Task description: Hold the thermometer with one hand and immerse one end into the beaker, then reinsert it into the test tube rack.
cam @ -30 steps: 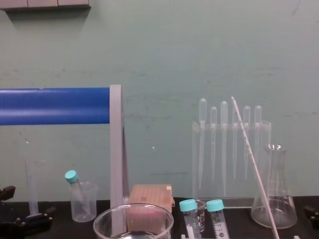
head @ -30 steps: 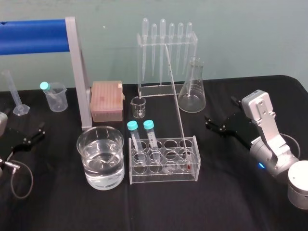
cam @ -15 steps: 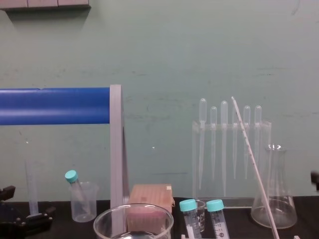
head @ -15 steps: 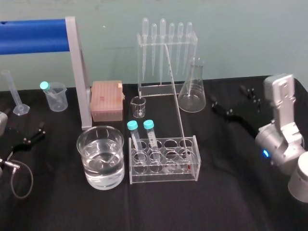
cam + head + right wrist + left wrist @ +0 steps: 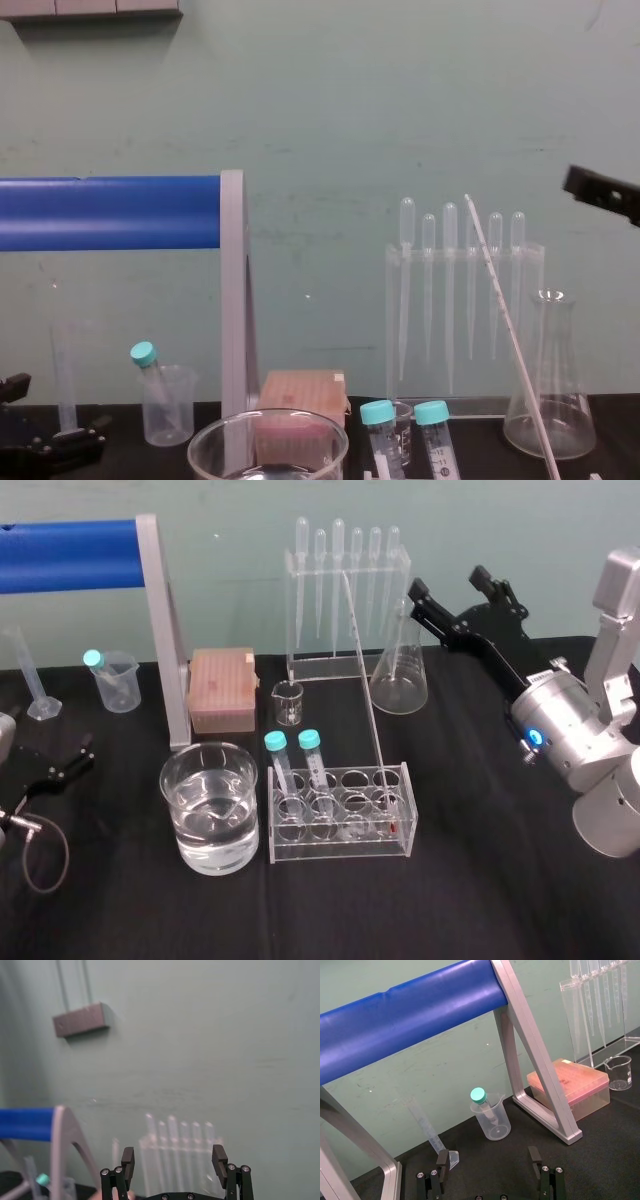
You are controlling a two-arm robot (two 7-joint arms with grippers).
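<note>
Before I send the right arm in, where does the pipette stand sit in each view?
Head view: pipette stand at the back, beside the flask.
Chest view: stand right of centre.
Left wrist view: stand behind the pink box.
Right wrist view: stand beside the blue bar's grey leg.
Shared landmark: the blue bar.

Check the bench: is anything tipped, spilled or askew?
No spill shows. The thermometer leans steeply rather than standing upright: red tip in the test tube rack, top tilted back toward the pipette stand. A capped tube also sits slanted in the small plastic beaker. The right gripper hovers open, high on the right.
</note>
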